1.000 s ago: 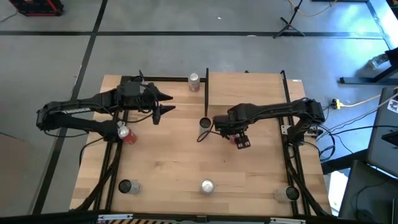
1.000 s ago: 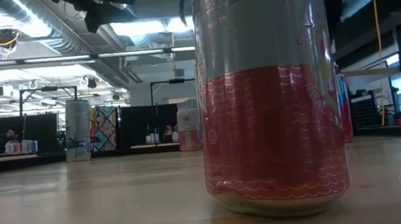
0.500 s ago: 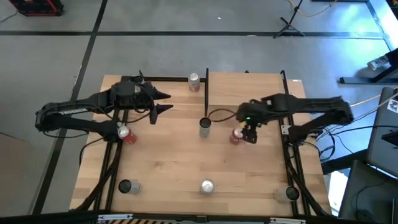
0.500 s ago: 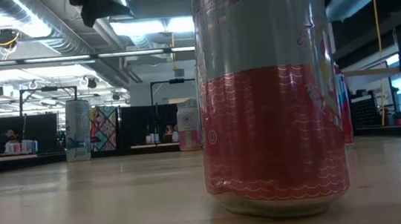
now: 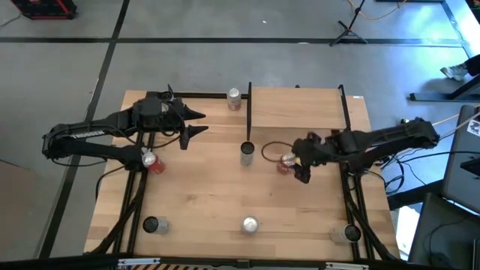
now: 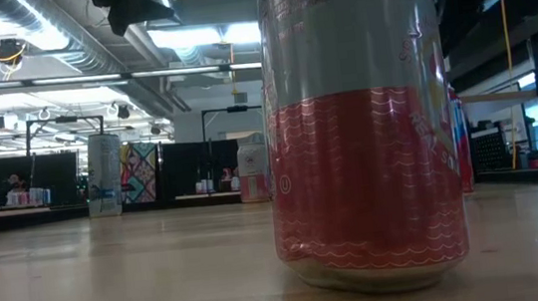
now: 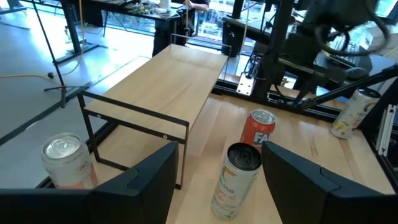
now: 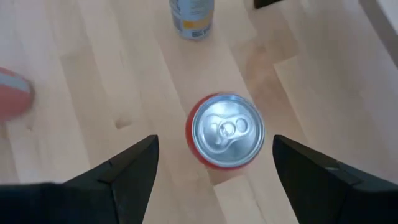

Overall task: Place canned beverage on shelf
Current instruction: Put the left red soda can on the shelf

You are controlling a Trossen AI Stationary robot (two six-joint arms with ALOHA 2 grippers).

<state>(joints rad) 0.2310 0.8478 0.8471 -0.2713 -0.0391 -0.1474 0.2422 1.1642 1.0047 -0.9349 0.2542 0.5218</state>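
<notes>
right gripper: mine (image 5: 298, 166), hanging over the red can (image 5: 286, 162). Fingers (image 8: 127, 171) spread wide, one each side of the lid in the right wrist view, nothing pinched.
red can: upright on the tabletop (image 5: 202, 195), just near of the shelf (image 5: 296, 112), right of the grey can (image 5: 247, 153). Lid (image 8: 226, 129) sits roughly midway between my fingers.
shelf: pale board on black posts, far-right part of the table, top bare. No can on it, so the placing is not yet done.
left gripper: parked (image 5: 196, 123) at far left, fingers apart, holding nothing. Another red can (image 5: 150, 160) sits near of it.
other cans: one at the far edge (image 5: 234, 96), three along the near edge; the big one fills the low view (image 6: 360, 121).
height: can't tell how far above the lid I am; the wrist view suggests still clear of it.
risk 1: closing too high would pinch only the rim, and the can could slip or tip.
risk 2: a sideways offset on descent puts one finger on the lid and knocks it over.
risk 3: too low a lift catches the can bottom on the shelf's edge or a post.
risk 4: a swing left could clip the grey can.
</notes>
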